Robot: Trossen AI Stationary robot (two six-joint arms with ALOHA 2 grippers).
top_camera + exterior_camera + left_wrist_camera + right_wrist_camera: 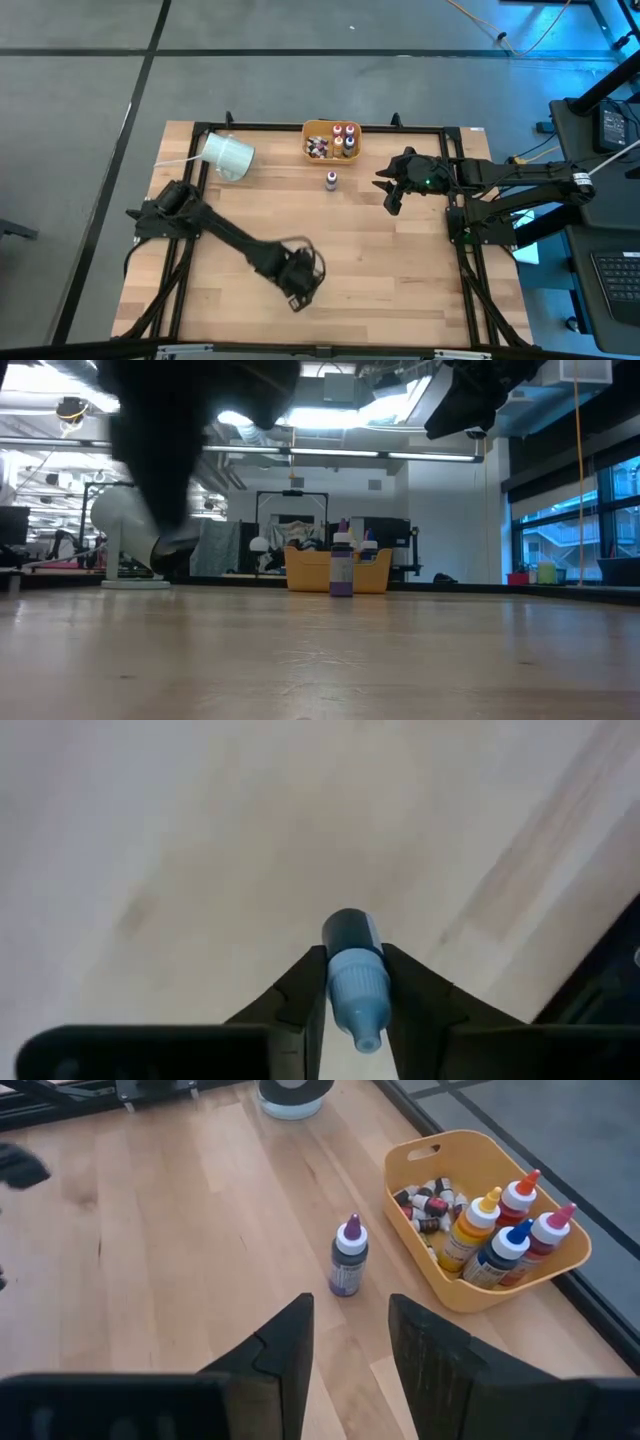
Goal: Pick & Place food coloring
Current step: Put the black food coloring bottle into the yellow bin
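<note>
Left end effector (355,1005) pinching small blue dropper bottle (355,982) over worktop (400,270), well apart from orange bin (332,141), right end effector (350,1335) spread near purple bottle (348,1258)

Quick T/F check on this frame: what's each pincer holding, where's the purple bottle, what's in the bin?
1. The left pincer is shut on a small blue bottle. True.
2. The purple bottle lies on its side inside the orange bin. False: it stands upright on the table, outside the bin.
3. The right pincer is open and holds nothing. True.
4. The bin is empty. False: it holds several bottles and small vials.
5. The white lamp-like device stands upright. False: it is tilted on its stand.
</note>
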